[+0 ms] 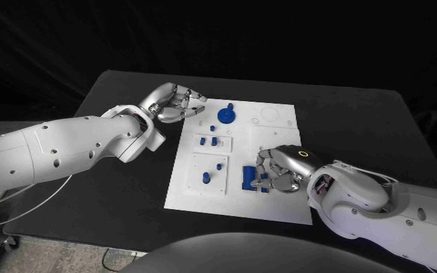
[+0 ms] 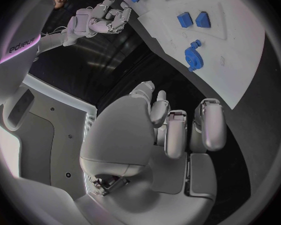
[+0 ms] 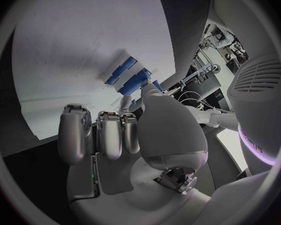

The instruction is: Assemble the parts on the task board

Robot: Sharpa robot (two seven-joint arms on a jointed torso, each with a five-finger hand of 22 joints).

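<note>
Several small blue parts [image 1: 249,177] dot the white task board [image 1: 273,206]. The left robot hand [image 1: 173,103], fingers curled on nothing, hovers at its ten o'clock corner. The right robot hand [image 1: 280,169] rests at five o'clock; whether it grips anything I cannot tell.

Bare board [image 1: 273,137] strip lay between both robot hands; left robot hand [image 1: 173,103] blocked its far-left corner, right robot hand [image 1: 282,169] its near-right parts [image 1: 249,177].

The black table [image 1: 119,184] stretched wide under both my hands, its bare dark top running out past my left hand [image 1: 173,104] on the outer side and past my right hand [image 1: 280,169] likewise. Beyond my fingertips, past the table's far edge, hung a black backdrop [image 1: 218,20] in soft folds. Well back from my left hand, off the table's near corner, a thin pale cable [image 1: 36,200] looped down towards a strip of grey floor [image 1: 55,251].
</note>
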